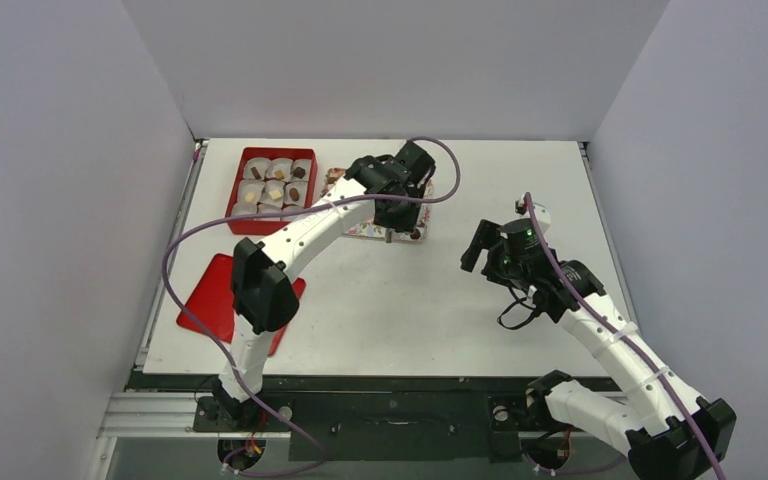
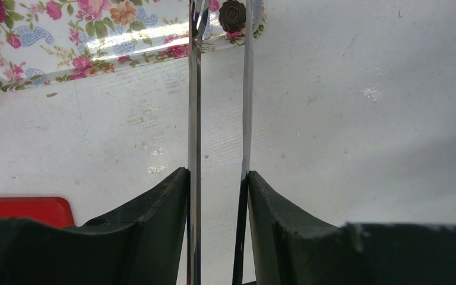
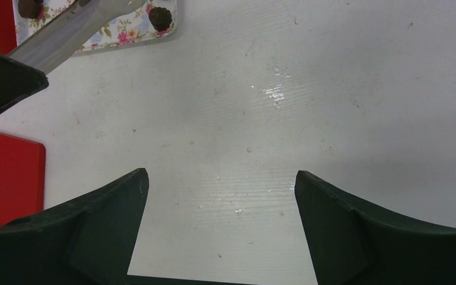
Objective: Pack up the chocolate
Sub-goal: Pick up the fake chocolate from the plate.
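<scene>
Now | left fingers (image 2: 154, 228) clamp tweezers (image 2: 194, 119) near chocolate (image 2: 233, 15) | right fingers (image 3: 95, 237) spread wide, empty

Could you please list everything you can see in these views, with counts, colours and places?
table: one, white, under everything
red box: one, far left part of the table
paper cups: about eight, white, inside the red box
floral tray: one, white with pink flowers, just right of the red box
chocolate: small brown and cream pieces in the paper cups; at least two dark brown ones on the floral tray
red lid: one, flat on the table, near left
tweezers: one pair, silver, tips flanking a dark piece at the tray's corner
left gripper: black, shut on the tweezers, over the tray
right gripper: black, open, empty, over bare table
</scene>
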`<state>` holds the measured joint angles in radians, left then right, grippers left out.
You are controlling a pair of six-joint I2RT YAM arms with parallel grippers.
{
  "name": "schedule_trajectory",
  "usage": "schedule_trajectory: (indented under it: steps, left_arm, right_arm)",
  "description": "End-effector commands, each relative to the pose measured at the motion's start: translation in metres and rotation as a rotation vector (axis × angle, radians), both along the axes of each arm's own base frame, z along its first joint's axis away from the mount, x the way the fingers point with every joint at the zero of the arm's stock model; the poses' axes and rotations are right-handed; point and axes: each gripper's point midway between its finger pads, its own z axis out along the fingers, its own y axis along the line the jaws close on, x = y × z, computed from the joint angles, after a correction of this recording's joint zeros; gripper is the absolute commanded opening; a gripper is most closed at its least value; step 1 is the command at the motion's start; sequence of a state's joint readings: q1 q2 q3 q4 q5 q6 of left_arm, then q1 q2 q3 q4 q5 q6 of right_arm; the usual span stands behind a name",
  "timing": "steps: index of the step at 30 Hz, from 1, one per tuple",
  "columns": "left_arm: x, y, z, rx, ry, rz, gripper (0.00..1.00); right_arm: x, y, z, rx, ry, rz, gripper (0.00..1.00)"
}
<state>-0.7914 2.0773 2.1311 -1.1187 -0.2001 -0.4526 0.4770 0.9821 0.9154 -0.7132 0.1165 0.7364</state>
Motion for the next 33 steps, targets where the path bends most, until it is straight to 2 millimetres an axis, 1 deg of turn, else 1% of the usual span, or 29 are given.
schedule_trajectory:
  steps: [1,8,17,18,21,26,33]
  left_arm:
    - [0.01,-0.015,-0.003,-0.035,-0.019,0.0,0.37]
    - [0.012,-0.02,-0.016,-0.022,-0.002,-0.009,0.37]
    - [0.017,-0.024,-0.026,0.0,0.008,-0.015,0.37]
    - [0.019,-0.025,-0.025,-0.001,0.003,-0.013,0.37]
    - [0.02,-0.024,-0.03,0.018,0.008,-0.015,0.37]
    - [0.022,-0.022,-0.034,0.04,0.006,-0.011,0.36]
    - [0.02,-0.021,-0.032,0.042,0.005,-0.015,0.36]
  right_arm:
    - [0.001,-0.007,0.004,0.0,-0.026,-0.035,0.89]
    - [-0.001,-0.009,0.004,-0.003,-0.027,-0.039,0.89]
    - [-0.001,-0.01,0.003,-0.009,-0.027,-0.04,0.89]
    - [-0.001,-0.01,0.003,-0.009,-0.027,-0.04,0.89]
    - [-0.001,-0.01,0.003,-0.009,-0.027,-0.038,0.89]
    - [-0.001,-0.01,0.003,-0.012,-0.028,-0.039,0.89]
    - [-0.001,-0.01,0.001,-0.015,-0.024,-0.039,0.89]
